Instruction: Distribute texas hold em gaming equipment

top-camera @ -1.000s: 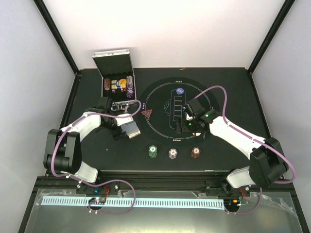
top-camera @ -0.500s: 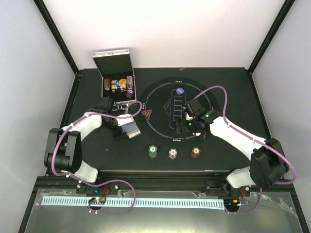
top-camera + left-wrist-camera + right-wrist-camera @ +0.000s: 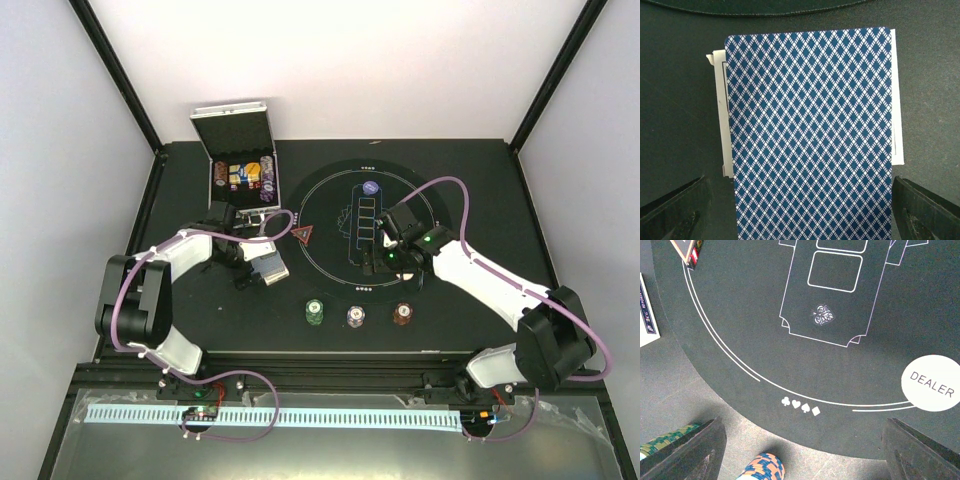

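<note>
Left pincer [image 3: 800, 210] spread over card deck [image 3: 810, 125], right pincer [image 3: 802, 450] spread above mat [image 3: 740, 315]

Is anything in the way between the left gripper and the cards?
No, nothing visible. The open left gripper hangs right over the cards, with a finger showing on each side and only bare table around them.

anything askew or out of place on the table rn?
Just the card pile between the open fingers of the left claw. It isn't squared up: white edges poke out from under the blue-patterned back on both long sides, more on the left. Nothing else stands out.
</note>
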